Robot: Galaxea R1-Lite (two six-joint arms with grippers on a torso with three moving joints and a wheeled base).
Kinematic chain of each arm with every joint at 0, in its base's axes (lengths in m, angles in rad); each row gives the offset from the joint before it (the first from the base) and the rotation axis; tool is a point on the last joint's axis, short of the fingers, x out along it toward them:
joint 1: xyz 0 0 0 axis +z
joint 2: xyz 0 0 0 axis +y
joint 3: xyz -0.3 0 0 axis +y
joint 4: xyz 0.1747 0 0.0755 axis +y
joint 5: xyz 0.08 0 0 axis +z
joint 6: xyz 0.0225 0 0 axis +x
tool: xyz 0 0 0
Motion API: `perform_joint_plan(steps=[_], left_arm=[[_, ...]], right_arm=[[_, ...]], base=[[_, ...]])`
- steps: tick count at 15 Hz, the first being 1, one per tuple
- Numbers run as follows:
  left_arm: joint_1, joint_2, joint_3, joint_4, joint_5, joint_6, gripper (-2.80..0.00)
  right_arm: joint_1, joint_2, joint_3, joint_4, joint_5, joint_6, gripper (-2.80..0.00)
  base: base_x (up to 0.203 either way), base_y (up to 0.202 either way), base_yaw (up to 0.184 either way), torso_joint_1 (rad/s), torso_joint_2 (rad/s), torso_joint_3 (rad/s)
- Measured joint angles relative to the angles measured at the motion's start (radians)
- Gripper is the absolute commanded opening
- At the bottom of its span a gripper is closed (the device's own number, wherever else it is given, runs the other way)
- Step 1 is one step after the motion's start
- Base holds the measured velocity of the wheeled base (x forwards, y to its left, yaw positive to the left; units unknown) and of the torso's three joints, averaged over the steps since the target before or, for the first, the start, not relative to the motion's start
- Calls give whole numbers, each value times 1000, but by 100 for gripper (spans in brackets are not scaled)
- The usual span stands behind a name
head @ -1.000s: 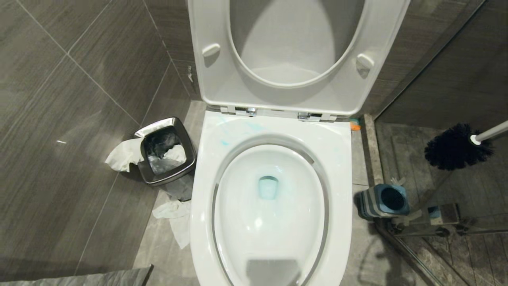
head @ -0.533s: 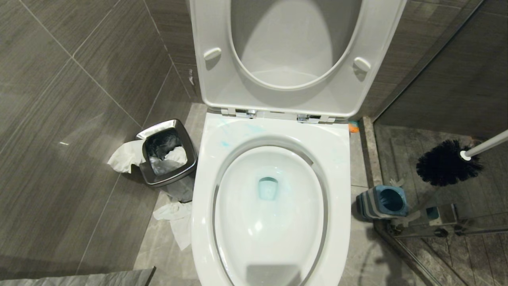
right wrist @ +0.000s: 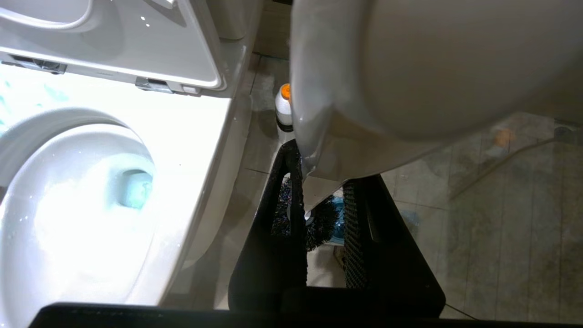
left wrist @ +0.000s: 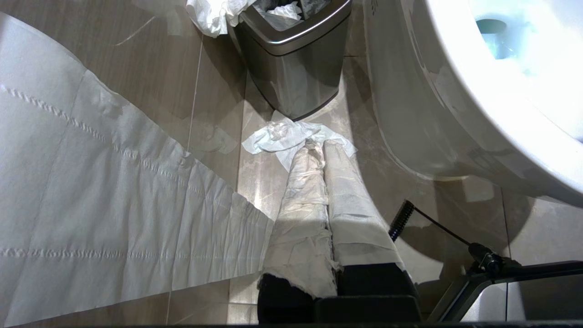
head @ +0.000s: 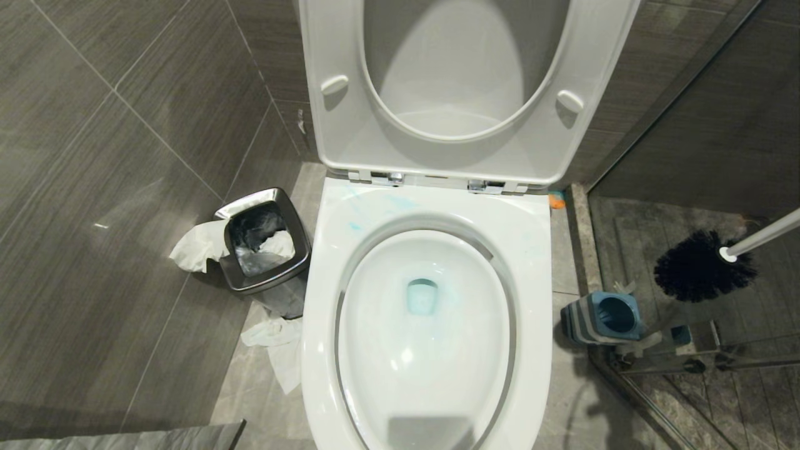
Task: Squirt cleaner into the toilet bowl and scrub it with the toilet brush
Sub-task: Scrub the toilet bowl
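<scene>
- Toilet bowl [head: 431, 337] sat center in head view, seat and lid [head: 465, 87] raised against the wall.
- Cleaner [head: 422, 296] showed as pale turquoise water at the drain, plus faint blue streaks on the rear rim at the robot's left.
- Toilet brush [head: 705, 265] hung in the air at the robot's right, outside the bowl, black bristle head above and slightly beyond the blue-and-grey striped holder [head: 603, 317]; white handle ran off the right edge of the head view.
- Right gripper [right wrist: 319, 214] not in head view; right wrist view showed its black fingers [right wrist: 291, 200] closed narrowly on the brush's wide white handle end, bristles and blue holder seen beyond the fingers.
- Left gripper [left wrist: 325, 191] low beside the bowl's outer wall, fingers pressed fully together, wrapped in white tissue, gripping nothing visible.
- Chrome waste bin [head: 262, 250] stood on the floor at the bowl's left, stuffed with paper; crumpled tissue [head: 197, 245] hung over its side, more tissue [head: 278, 350] on the floor tiles near the bowl base.
- White bottle with orange cap [right wrist: 284, 105] stood on the floor behind the bowl, at the robot's right.
</scene>
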Motion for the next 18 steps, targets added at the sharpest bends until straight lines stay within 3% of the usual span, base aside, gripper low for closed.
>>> perform_joint_plan(steps=[3,7,10,18], left_arm=[[0,0,1,0,0,0,-280],[0,0,1,0,2,1,-280],[0,0,0,0,2,3,-280],[0,0,1,0,3,3,-280]], right_arm=[[217,24,-3,-16,-174,0,-280],[598,89,-21,-89,-500,3,-280],[776,154,-58,-115,-698,6,-280],[1030,314,-129,-188,-842,6,-280]], base=[[0,0,0,0,0,0],[0,0,0,0,0,0],[0,0,0,0,0,0],[0,0,0,0,0,0]])
